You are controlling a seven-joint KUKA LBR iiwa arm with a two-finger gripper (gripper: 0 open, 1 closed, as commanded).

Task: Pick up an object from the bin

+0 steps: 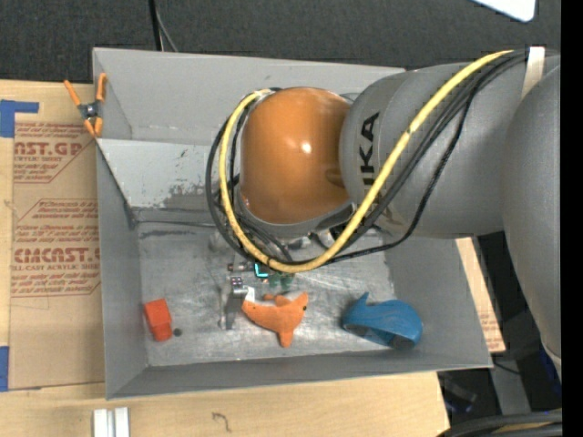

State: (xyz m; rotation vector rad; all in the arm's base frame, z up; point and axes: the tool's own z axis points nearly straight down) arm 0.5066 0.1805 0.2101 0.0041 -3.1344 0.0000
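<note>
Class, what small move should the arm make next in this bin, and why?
Probably lower the pincer onto the orange fish-shaped toy: it hangs just over that toy's upper-left edge, while the small orange block and the blue rounded piece lie farther off.

The pincer (244, 300) hung low over the floor of the grey bin (118, 244), just beside the left end of an orange fish-shaped toy (278, 314) near the front wall. A blue lump (383, 321) lay to the toy's right. A small orange block (158, 320) sat well apart at the left.
</note>
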